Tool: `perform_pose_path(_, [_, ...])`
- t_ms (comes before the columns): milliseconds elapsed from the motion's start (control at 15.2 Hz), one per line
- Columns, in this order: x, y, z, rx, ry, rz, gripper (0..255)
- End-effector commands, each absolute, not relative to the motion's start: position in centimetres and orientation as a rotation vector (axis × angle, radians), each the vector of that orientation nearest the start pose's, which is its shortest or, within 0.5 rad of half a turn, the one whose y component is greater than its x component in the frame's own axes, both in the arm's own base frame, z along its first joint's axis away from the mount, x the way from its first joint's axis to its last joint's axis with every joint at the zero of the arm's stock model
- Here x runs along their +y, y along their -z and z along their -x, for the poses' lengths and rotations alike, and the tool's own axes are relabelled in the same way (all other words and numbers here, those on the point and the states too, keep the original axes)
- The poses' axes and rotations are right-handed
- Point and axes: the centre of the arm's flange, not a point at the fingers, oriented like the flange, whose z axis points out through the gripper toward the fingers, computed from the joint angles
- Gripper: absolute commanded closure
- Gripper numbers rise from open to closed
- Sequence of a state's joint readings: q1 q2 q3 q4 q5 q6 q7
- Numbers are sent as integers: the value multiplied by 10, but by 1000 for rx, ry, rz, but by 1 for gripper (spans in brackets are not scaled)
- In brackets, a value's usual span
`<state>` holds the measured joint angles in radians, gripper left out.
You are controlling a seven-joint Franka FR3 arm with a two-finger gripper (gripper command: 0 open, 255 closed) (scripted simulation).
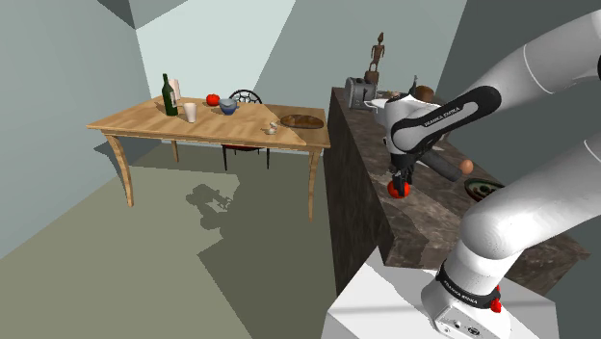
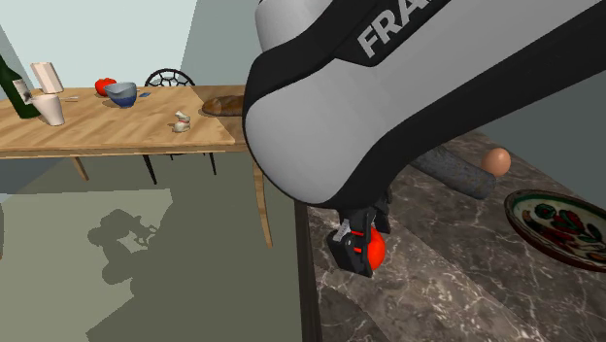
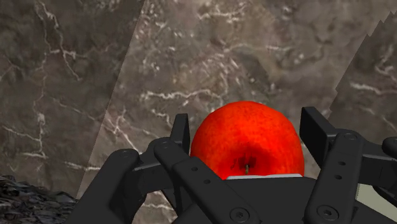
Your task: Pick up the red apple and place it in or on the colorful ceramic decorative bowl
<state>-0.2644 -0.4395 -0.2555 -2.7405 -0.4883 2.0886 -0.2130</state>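
Red apple (image 3: 247, 141) sits clamped in our tool (image 3: 247, 121), stem dimple facing the palm; we read FRANKA EMIKA on the arm (image 1: 453, 114).

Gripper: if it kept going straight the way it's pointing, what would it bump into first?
The gripper clasps the apple, so going on it would probably press that against the dark marble counter just beyond; the gap is hard to judge.

I see the glossy red apple (image 3: 247, 137) clasped in the gripper (image 3: 248, 124) at the marble counter (image 3: 95, 76); the green-rimmed, red-flowered bowl (image 2: 558, 225) sits upright nearby.
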Motion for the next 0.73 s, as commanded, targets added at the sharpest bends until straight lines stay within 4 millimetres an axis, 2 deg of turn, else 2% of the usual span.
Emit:
perform_pose_path(0, [-187, -333, -296, -31, -484, 3304, 255])
perform_pose_path(198, [-187, -333, -296, -31, -484, 3304, 255])
perform_pose_path(660, [-187, -370, -296, -31, -484, 3304, 255])
